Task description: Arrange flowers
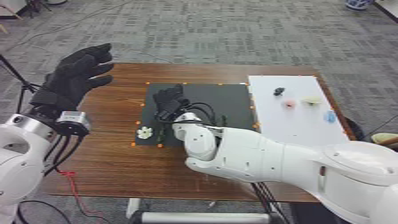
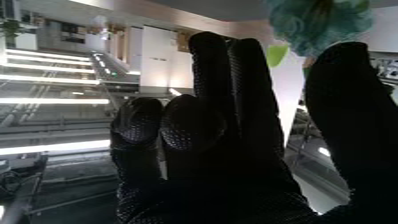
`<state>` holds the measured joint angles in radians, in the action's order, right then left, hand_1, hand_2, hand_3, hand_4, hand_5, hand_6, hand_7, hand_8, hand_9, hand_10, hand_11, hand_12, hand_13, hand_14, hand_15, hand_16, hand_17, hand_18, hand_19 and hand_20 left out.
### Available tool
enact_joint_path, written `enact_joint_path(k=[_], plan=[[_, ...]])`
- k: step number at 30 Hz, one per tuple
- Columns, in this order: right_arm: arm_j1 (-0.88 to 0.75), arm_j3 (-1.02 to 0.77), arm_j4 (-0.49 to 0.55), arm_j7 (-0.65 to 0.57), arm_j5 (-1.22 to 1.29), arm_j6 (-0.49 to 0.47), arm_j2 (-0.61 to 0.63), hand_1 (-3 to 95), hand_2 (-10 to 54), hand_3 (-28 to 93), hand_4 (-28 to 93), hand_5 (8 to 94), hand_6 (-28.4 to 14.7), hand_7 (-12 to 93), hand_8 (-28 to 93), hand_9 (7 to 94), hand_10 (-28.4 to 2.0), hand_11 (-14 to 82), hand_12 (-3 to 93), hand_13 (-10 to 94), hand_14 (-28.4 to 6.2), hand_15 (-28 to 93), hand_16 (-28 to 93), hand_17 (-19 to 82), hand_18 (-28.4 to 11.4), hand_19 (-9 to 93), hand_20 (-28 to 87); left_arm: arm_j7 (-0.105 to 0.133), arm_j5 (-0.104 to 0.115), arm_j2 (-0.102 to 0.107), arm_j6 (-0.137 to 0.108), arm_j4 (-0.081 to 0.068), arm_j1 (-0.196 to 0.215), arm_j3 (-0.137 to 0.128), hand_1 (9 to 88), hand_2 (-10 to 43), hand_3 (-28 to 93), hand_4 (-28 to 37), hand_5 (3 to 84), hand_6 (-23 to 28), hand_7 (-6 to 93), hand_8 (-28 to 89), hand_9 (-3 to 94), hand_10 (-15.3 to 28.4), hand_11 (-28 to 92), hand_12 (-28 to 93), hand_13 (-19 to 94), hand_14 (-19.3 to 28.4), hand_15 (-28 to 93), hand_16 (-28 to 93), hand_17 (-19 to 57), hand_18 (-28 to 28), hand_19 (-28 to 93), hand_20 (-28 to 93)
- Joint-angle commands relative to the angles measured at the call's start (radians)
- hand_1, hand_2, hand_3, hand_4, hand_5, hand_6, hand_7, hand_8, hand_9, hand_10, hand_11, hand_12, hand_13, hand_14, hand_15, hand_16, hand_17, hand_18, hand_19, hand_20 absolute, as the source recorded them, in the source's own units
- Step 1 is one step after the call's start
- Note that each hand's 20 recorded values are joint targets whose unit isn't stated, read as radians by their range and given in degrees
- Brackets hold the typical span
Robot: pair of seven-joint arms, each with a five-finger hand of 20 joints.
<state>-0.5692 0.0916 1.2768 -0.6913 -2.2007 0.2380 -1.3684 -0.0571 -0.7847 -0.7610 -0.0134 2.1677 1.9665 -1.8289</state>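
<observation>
Over the dark mat (image 1: 235,95), the right hand (image 1: 167,101) is near its upper left part. A white flower (image 1: 145,132) lies at the mat's lower left, beside a green stem (image 1: 162,134). In the right wrist view a teal flower (image 2: 320,25) with a green leaf (image 2: 277,54) appears beyond the fingertips and thumb of the right hand (image 2: 231,165); the thumb stands apart from the straighter fingers, with no visible grip on the flower. The left hand (image 1: 71,80) is raised over the table's left side, open and holding nothing.
A white board (image 1: 298,125) on the right bears a pink flower (image 1: 289,104), a pale yellow flower (image 1: 311,100), a light blue flower (image 1: 330,116) and a small black object (image 1: 279,91). The right arm spans the table's front right. Brown wood (image 1: 111,160) surrounds the mat.
</observation>
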Motion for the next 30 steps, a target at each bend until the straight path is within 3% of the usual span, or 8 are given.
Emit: enact_joint_path(k=[1,6,12,13,14,20,25,30], plan=[[0.013,-0.039,0.056,0.009,-0.022,-0.001,0.04,30.0,-9.5,86,-28,55.3,1.1,30,-16,59.6,-9.9,28.1,24.5,63,-7.3,83,38,29,-21.9,85,58,0.005,0.002,-0.024,-0.005,0.015,0.041,-0.033,24.6,-2.2,69,-28.0,22.7,1.7,22.6,-11,17.4,9.7,23,19,7,12.5,44,-6,-10.6,19.1,41,13],[-0.014,-0.114,0.176,0.018,-0.033,0.054,0.165,29.8,-9.5,86,-28,53.5,0.4,29,-15,58.3,-10.7,28.0,24.2,63,-7.4,83,37,29,-22.0,85,58,0.013,0.0,-0.048,-0.013,0.031,0.093,-0.075,24.6,-2.3,69,-28.2,22.7,1.7,22.7,-11,17.4,9.7,23,19,7,12.5,44,-6,-10.7,19.1,41,13],[-0.189,-0.349,0.366,0.02,-0.067,0.118,0.405,27.4,-9.5,86,-28,46.9,-2.6,25,-13,51.6,-12.5,26.7,23.4,59,-8.9,82,36,27,-22.1,83,57,0.003,0.003,-0.08,-0.009,0.047,0.143,-0.113,24.6,-2.3,69,-28.1,22.8,1.7,22.7,-11,17.4,9.7,23,19,7,12.6,44,-6,-10.6,19.1,41,13],[-0.221,-0.391,0.371,0.015,-0.078,0.113,0.438,27.2,-9.5,86,-28,45.9,-2.7,25,-13,50.6,-12.5,26.3,23.3,58,-9.1,82,36,27,-22.1,83,57,0.003,0.001,-0.079,-0.016,0.043,0.138,-0.107,24.6,-2.3,69,-28.1,22.8,1.7,22.7,-11,17.4,9.7,23,19,7,12.6,44,-5,-10.7,19.2,41,13],[-0.269,-0.443,0.387,0.01,-0.088,0.095,0.476,27.2,-9.5,86,-28,45.6,-2.8,25,-13,49.9,-12.7,26.1,23.3,57,-9.4,82,35,27,-22.1,83,57,-0.003,0.0,-0.084,-0.013,0.047,0.149,-0.118,24.6,-2.3,69,-28.1,22.8,1.7,22.7,-11,17.4,9.7,23,19,7,12.6,44,-6,-10.6,19.1,41,13],[-0.486,-0.675,0.429,-0.035,-0.062,0.038,0.654,27.6,-9.5,86,-28,43.8,-3.7,24,-12,45.8,-13.4,25.0,23.3,54,-10.7,83,33,25,-22.1,82,57,0.014,0.001,-0.116,-0.02,0.07,0.215,-0.159,24.7,-2.2,69,-28.1,22.7,1.7,22.8,-11,17.4,9.7,23,19,7,12.5,44,-6,-10.6,19.1,41,13],[-0.667,-0.839,0.463,-0.09,-0.084,0.04,0.743,27.8,-9.5,85,-28,42.8,-4.7,23,-12,44.4,-14.1,24.2,23.1,52,-11.2,82,32,24,-21.8,81,57,0.018,0.0,-0.134,-0.025,0.079,0.245,-0.166,24.7,-2.2,69,-28.1,22.7,1.7,22.9,-11,17.4,9.7,23,19,7,12.6,44,-6,-10.6,19.1,41,12],[-0.768,-0.914,0.482,-0.169,-0.079,0.033,0.808,27.9,-9.5,85,-28,42.7,-4.7,23,-12,45.1,-14.2,22.5,22.0,52,-11.4,82,30,24,-21.8,81,57,0.022,-0.002,-0.135,-0.023,0.076,0.239,-0.154,24.6,-2.2,68,-28.0,22.7,1.7,22.8,-11,17.4,9.7,23,19,7,12.5,44,-6,-10.7,19.2,41,13]])
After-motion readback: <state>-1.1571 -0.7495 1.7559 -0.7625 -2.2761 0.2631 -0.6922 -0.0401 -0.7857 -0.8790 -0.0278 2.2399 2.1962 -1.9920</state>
